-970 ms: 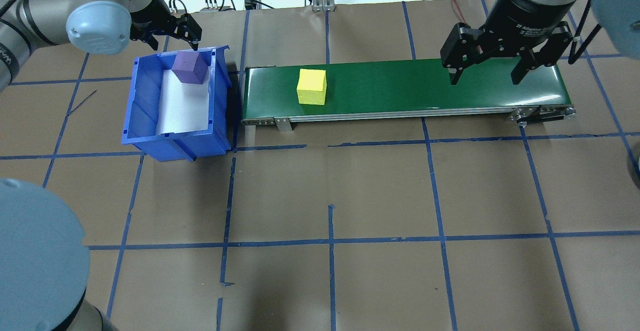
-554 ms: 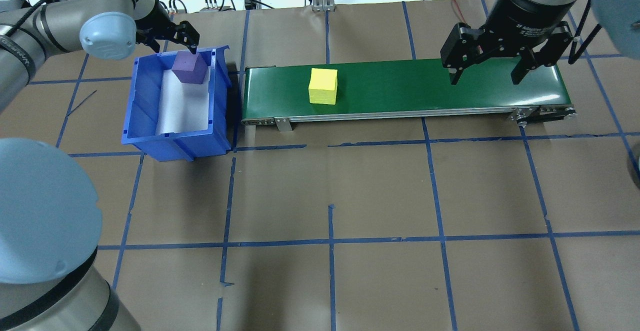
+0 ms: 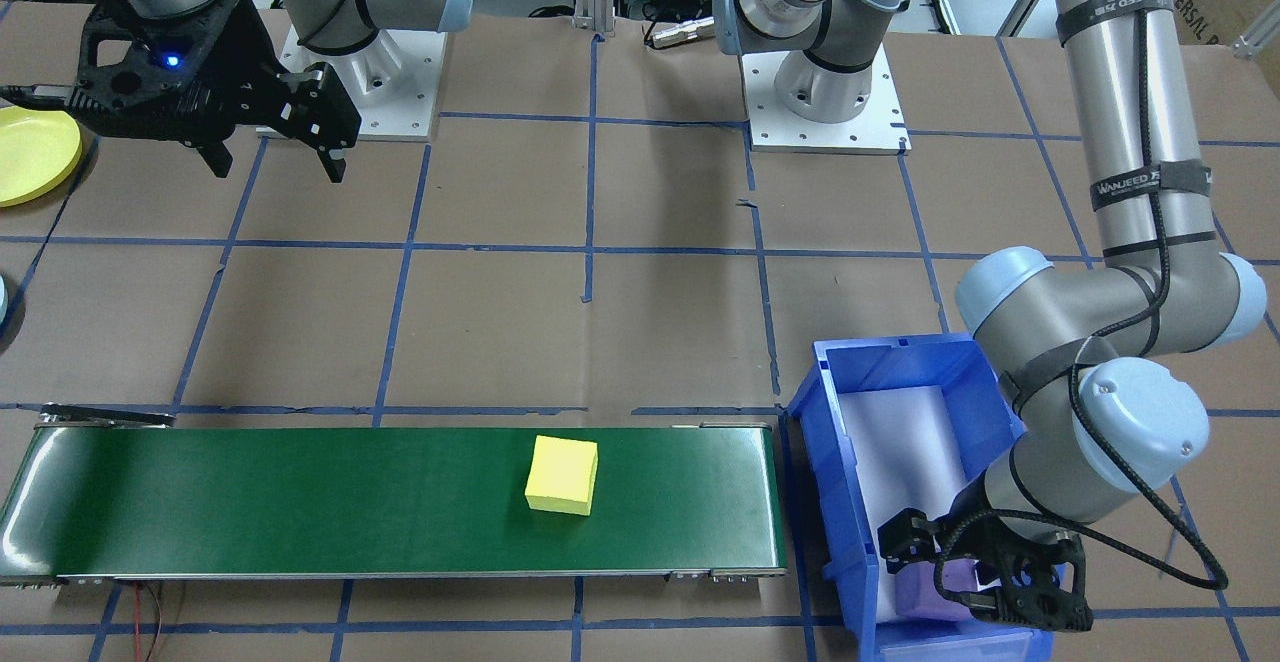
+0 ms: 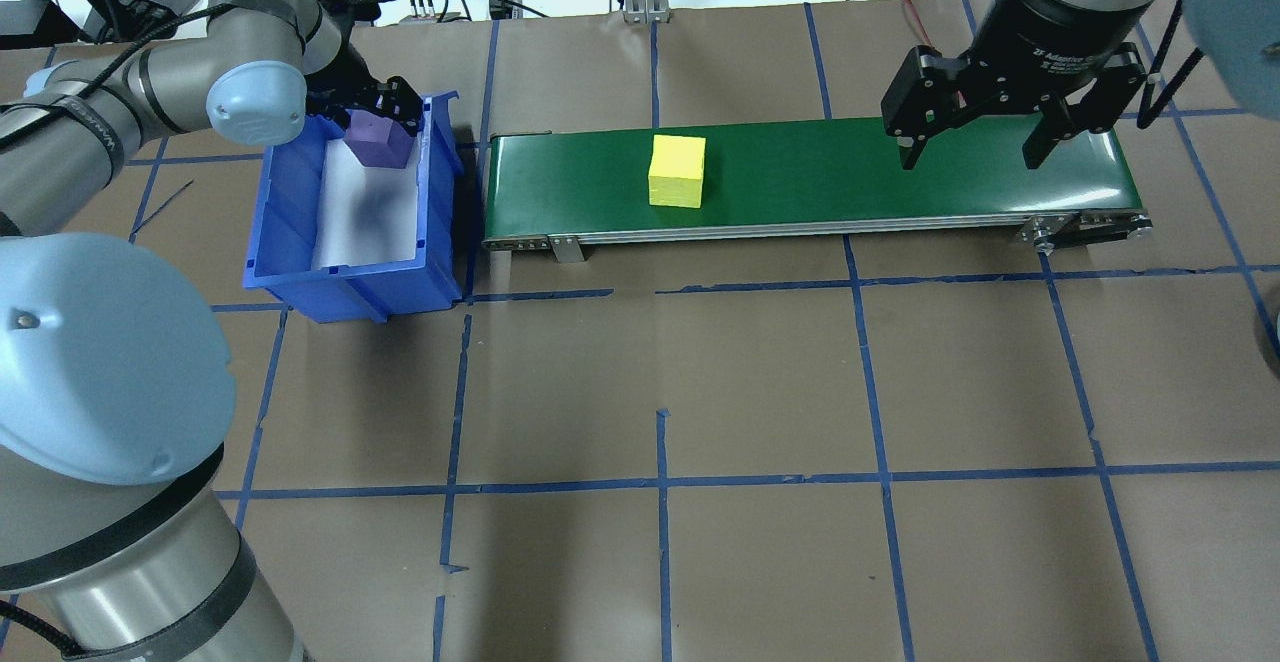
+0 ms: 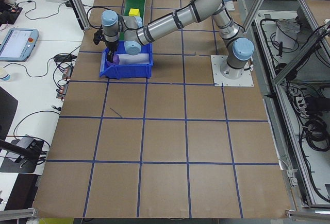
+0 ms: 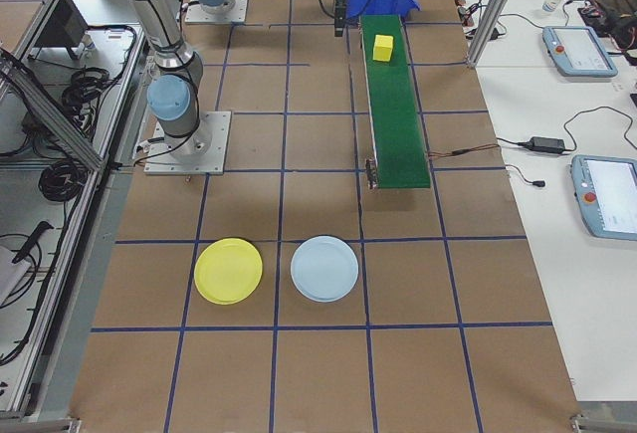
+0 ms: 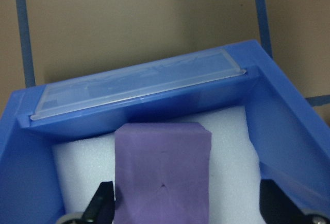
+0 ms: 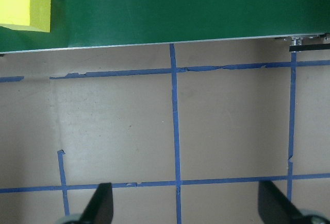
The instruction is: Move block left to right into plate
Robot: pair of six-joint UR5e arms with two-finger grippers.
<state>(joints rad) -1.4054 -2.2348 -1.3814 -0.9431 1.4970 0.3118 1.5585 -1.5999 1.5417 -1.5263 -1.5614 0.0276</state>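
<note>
The brown-papered worktop (image 4: 760,382) with its blue tape grid looks the same as a second ago, and so does the green conveyor belt (image 4: 900,177) across the upper middle of the overhead view; what has changed on it is the yellow block (image 4: 677,170), which now sits further toward the frame's right than before, left of the belt's centre. The left arm has swung as well: its elbow joint, earlier near the upper left corner, now hangs over the blue bin (image 4: 300,242), and the left gripper (image 4: 385,112) has come down to the purple block (image 4: 378,139) at the bin's far end. The right gripper (image 4: 975,127) has not shifted, hovering with fingers spread wide over the bare worktop beside the belt. The left wrist view adds what the overhead cannot: the purple block rests on the bin's white foam liner against the end wall, with a dark finger (image 7: 100,203) on either side of it, apart and not pressing it. The right wrist view shows the block at its upper left corner, well away from its own parted fingers. Only the right-side view shows both the yellow plate (image 6: 228,271) and the pale blue plate (image 6: 324,269), side by side beyond the belt's end.
</note>
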